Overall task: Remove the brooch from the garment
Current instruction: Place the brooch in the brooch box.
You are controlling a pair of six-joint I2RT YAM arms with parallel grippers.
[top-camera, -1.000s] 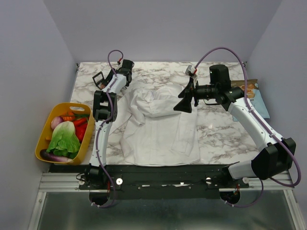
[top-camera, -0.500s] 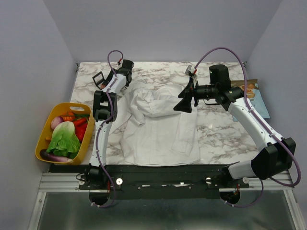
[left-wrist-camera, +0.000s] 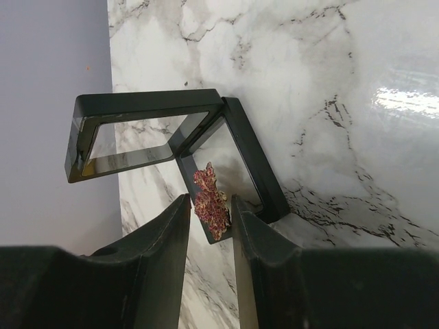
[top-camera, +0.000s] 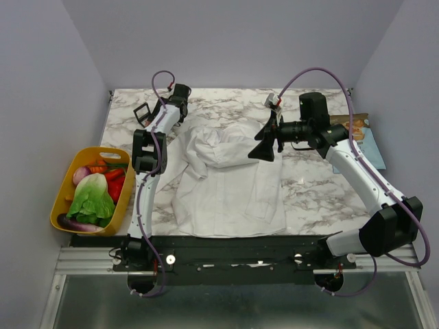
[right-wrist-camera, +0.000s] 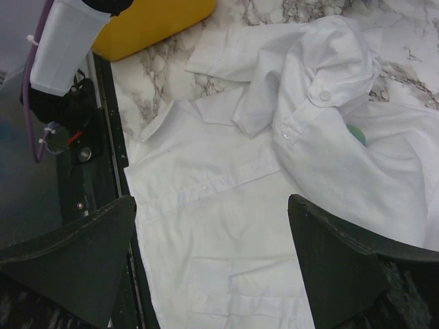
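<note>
Brooch already removed: a green spot peeks from under a fold of the white shirt (right-wrist-camera: 226, 205). Above the shirt the right pincer (right-wrist-camera: 212, 260) hangs released wide and, with open room, need not drop onto that fold. Left of the shirt, at the counter (top-camera: 322, 192) edge, the left pincer (left-wrist-camera: 209, 209) straddles the red brooch (left-wrist-camera: 211, 195) on a black case (left-wrist-camera: 240, 137); grip unclear.

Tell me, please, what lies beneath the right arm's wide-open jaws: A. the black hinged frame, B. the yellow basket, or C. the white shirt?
C: in the right wrist view the white shirt fills the space between the spread jaws, while the yellow basket sits off at the top edge.
</note>
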